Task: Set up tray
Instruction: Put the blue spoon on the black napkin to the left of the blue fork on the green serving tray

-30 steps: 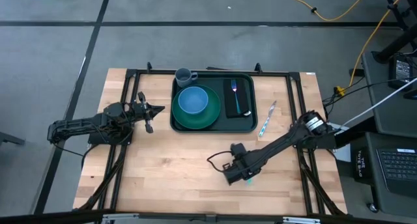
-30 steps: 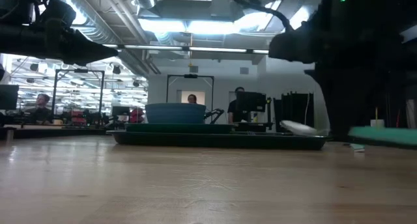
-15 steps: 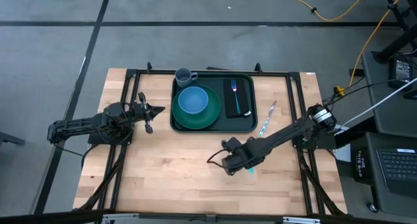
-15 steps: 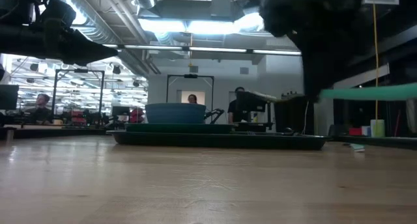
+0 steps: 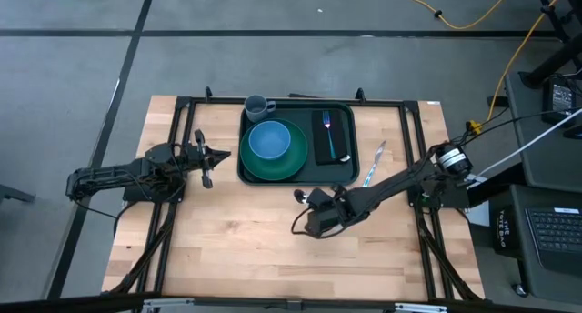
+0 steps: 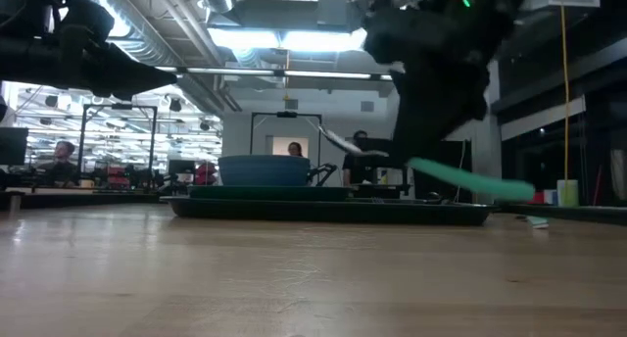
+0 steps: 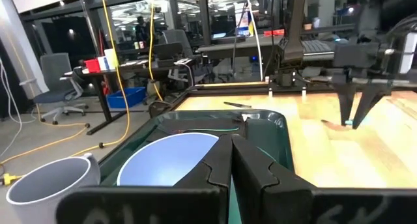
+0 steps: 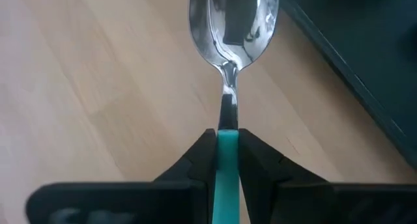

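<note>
High view is hiding the spoon under the right gripper, which is clenching its teal handle (bowl forward) just before the tray; left gripper, clenched empty, is waiting beside it.

Round green plate under blue bowl, grey mug behind; fork on black napkin; teal-handled knife on wooden table

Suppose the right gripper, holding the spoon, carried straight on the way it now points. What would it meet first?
Probably the tray. The right gripper is shut on the spoon, whose bowl leads over bare table just short of the tray's rim. Height above the rim is unclear, so it might pass over.
</note>
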### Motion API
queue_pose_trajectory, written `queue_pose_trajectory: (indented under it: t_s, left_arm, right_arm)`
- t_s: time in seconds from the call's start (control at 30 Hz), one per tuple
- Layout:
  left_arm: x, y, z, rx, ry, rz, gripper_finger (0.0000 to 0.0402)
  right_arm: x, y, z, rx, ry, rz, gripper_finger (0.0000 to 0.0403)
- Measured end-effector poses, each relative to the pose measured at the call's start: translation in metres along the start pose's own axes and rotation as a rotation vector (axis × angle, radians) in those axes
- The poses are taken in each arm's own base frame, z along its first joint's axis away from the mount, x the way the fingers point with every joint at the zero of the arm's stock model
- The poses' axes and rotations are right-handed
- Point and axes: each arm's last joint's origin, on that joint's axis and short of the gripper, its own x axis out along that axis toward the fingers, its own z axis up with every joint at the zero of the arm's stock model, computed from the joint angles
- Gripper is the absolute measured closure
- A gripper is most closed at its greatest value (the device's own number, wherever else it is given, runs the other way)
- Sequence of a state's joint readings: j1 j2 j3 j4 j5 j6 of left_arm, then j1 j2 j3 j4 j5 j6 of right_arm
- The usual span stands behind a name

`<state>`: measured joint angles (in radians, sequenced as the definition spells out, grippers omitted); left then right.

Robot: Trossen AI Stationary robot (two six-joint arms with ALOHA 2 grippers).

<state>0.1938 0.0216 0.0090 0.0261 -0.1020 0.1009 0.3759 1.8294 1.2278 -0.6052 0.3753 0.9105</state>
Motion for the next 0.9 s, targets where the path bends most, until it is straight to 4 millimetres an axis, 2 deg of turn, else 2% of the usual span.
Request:
queue_pose_trajectory:
  t_s: [0.1, 0.23, 0.57, 0.9]
  left_arm:
    - [0.0, 0.0, 0.0, 0.001, 0.002, 0.0, 0.0398]
    - [0.0, 0.0, -0.001, 0.025, 0.006, 0.001, 0.0398]
    - [0.001, 0.0, -0.001, 0.026, 0.014, 0.003, 0.0398]
    - [0.001, 0.0, -0.001, 0.026, 0.014, 0.001, 0.0398]
  right_arm:
    - [0.009, -0.006, -0.009, 0.021, -0.052, 0.017, 0.0348]
    - [0.011, -0.014, -0.014, 0.041, -0.098, 0.04, 0.0348]
    - [-0.015, -0.015, -0.011, -0.02, -0.301, -0.021, 0.0348]
    - [-0.02, -0.008, -0.002, -0.028, -0.412, 0.017, 0.0348]
